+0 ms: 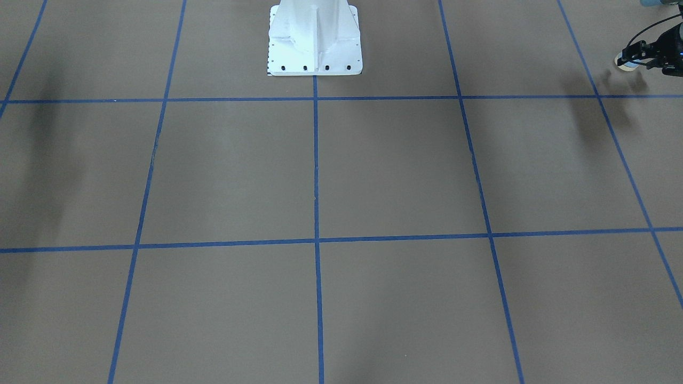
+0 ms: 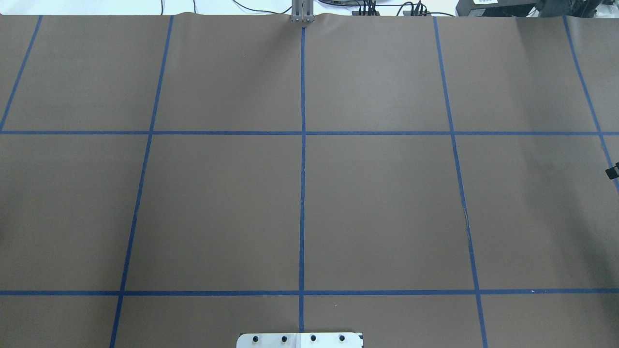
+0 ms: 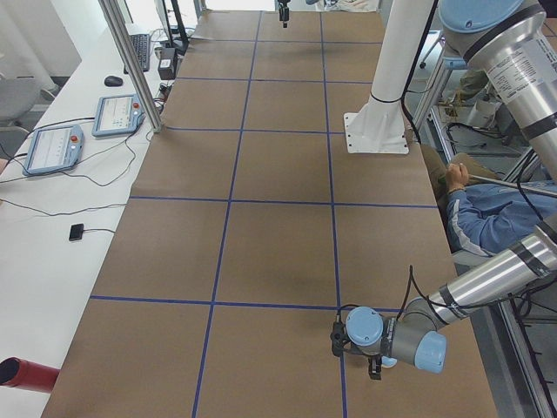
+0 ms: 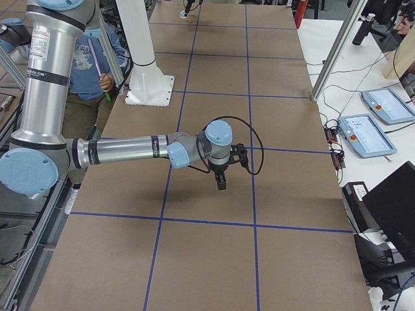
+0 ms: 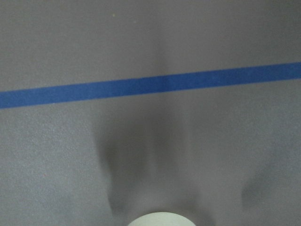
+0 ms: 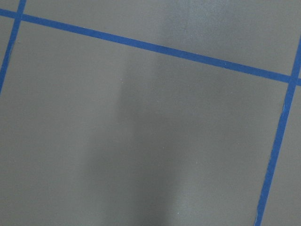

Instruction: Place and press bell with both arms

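The bell (image 1: 626, 65), light blue with a cream base, is at the far top right of the front-facing view, on the table. My left gripper (image 1: 630, 57) is open at it. In the left wrist view a cream rounded part of the bell (image 5: 160, 220) shows at the bottom edge, over finger shadows on the brown table. The left arm (image 3: 487, 283) is low over the near end of the table. My right gripper (image 4: 220, 181) hangs over the table in the exterior right view; it is open. Only a black bit of it (image 2: 612, 170) shows overhead.
The brown table is marked with a blue tape grid (image 2: 302, 169). The white bolted pedestal (image 1: 315, 40) stands at the robot's side. A seated person in blue (image 3: 496, 218) is beside the table. Tablets (image 3: 54, 146) and cables lie on the white side bench.
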You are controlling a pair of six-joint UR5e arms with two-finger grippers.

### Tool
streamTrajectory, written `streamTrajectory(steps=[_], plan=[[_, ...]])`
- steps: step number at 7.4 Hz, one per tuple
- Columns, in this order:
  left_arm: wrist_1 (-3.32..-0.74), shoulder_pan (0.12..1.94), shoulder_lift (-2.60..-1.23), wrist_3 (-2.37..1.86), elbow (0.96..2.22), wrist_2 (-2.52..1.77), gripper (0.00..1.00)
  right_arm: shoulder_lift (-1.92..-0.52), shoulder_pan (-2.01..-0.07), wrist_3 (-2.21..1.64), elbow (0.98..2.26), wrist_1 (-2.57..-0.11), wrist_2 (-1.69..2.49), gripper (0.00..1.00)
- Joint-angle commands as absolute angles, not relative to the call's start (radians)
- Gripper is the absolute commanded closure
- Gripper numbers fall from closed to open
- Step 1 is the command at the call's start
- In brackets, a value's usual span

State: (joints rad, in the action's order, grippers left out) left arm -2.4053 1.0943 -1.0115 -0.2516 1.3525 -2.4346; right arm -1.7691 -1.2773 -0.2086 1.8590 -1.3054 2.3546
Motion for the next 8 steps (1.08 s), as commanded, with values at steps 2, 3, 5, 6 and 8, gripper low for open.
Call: streamTrajectory(steps=[2, 3, 5, 6, 8], plan=[[-2.405, 1.074, -1.012, -0.252, 1.336, -2.437, 0.00, -1.772, -1.270, -0.209, 1.861, -1.305, 2.355, 0.00], [-2.405, 1.069, -1.012, -0.252, 1.335, -2.437, 0.00, -1.772, -1.267, -0.209, 1.861, -1.305, 2.355, 0.00], [-2.405, 1.060, -1.012, -0.252, 1.335, -2.437, 0.05, -1.772, -1.262, -0.209, 1.861, -1.305, 2.355, 0.00], [-2.405, 1.055, -1.012, -0.252, 1.333, -2.437, 0.05, -1.772, -1.261, -0.209, 1.861, -1.305, 2.355, 0.00], [-2.405, 1.048, -1.012, -0.253, 1.330, -2.437, 0.05, -1.772, -1.259, -0.209, 1.861, -1.305, 2.353, 0.00]])
